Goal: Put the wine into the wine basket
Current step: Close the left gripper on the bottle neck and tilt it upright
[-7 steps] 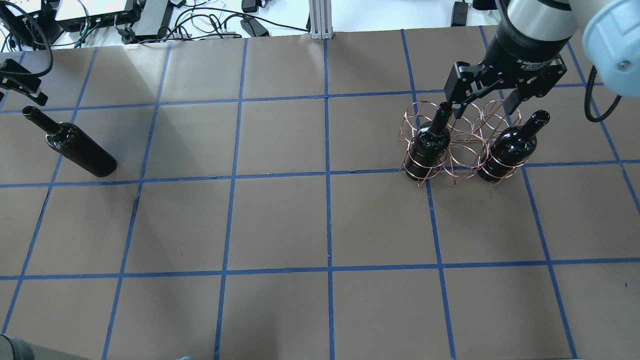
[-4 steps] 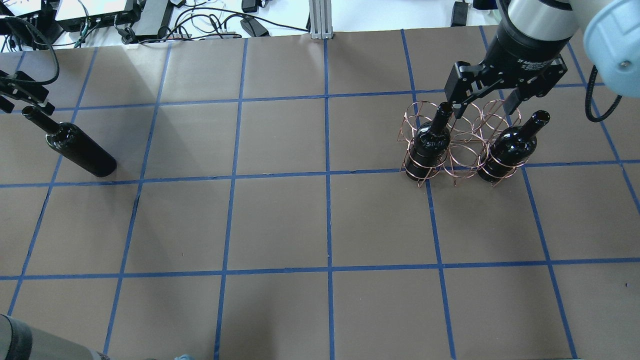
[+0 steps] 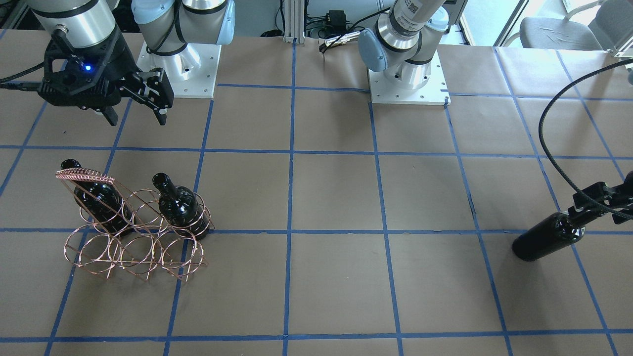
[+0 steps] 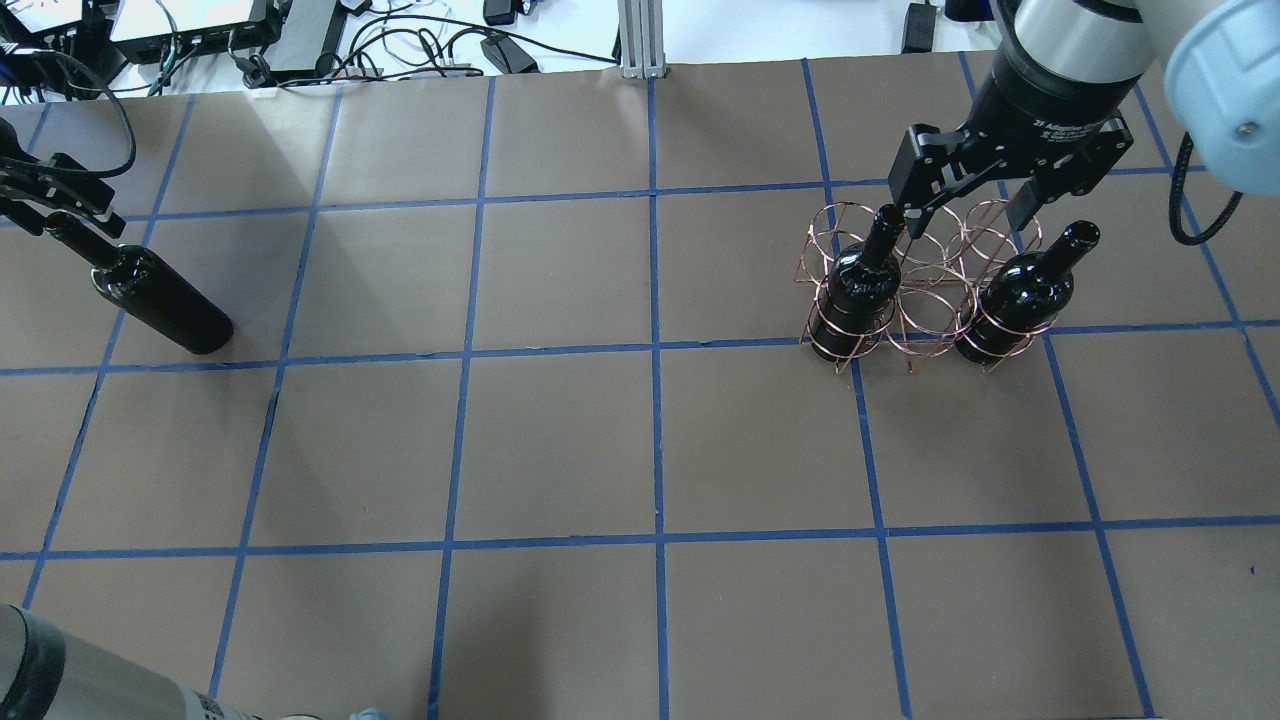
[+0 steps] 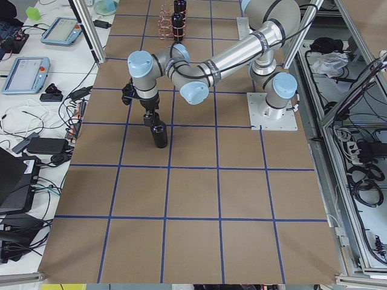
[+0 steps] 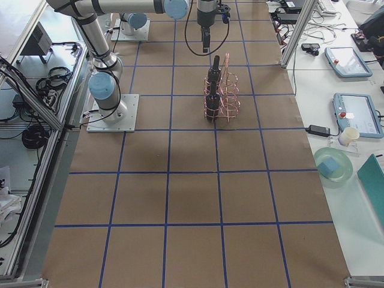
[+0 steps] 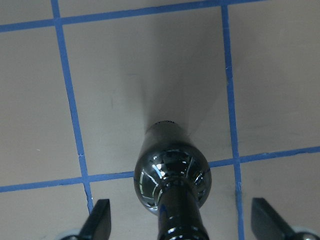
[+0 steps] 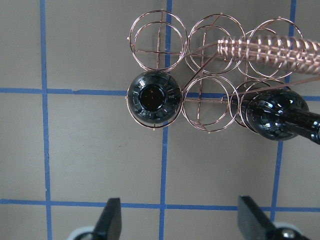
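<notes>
Near-black wine [image 7: 172, 172] is straddled at the neck by the left gripper [image 7: 185, 220], spread wide, fingertips cut off; the right gripper [image 8: 182, 220] is held wide near the wine basket [image 8: 270, 47].

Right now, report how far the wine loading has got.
Done: two near-black glossy glass bottles stand in rings of the copper wire rack. In hand: the open left pincer straddles the neck of the third bottle, not yet gripping. Left: close, carry it across, seat it in a free ring. The right pincer hangs open near the rack.
</notes>
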{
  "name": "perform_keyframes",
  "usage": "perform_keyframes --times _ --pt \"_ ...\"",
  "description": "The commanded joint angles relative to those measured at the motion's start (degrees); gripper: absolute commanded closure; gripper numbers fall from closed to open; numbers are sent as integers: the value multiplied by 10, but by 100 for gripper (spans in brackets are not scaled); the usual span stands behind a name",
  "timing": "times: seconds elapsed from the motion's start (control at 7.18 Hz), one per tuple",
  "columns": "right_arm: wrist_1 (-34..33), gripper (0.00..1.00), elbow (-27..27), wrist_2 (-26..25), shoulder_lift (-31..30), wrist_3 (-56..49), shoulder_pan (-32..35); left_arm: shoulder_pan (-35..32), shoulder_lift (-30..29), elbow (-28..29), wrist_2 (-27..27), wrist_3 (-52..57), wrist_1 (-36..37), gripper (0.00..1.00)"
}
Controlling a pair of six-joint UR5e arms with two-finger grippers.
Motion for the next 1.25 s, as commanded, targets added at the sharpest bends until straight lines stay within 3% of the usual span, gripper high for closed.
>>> perform_keyframes --times 0.0,0.14,0.42,0.7,0.84,1.11 --pt "0 16 0 0 -1 0 1 -1 -2 -4 -2 -8 -1 0" --pt "0 16 -1 -1 -1 -1 -1 -1 -2 -5 0 -8 -3 3" --pt "-1 16 0 -1 -1 -8 0 -1 -3 -6 0 -8 -3 24" --pt "0 16 0 -2 -1 -7 1 -1 -3 -6 0 -8 -4 69" --pt "-1 16 0 -1 0 -8 -1 -1 -3 -6 1 -5 -5 100" --pt "0 16 0 0 0 -6 1 -1 -1 -8 27 -1 -8 100"
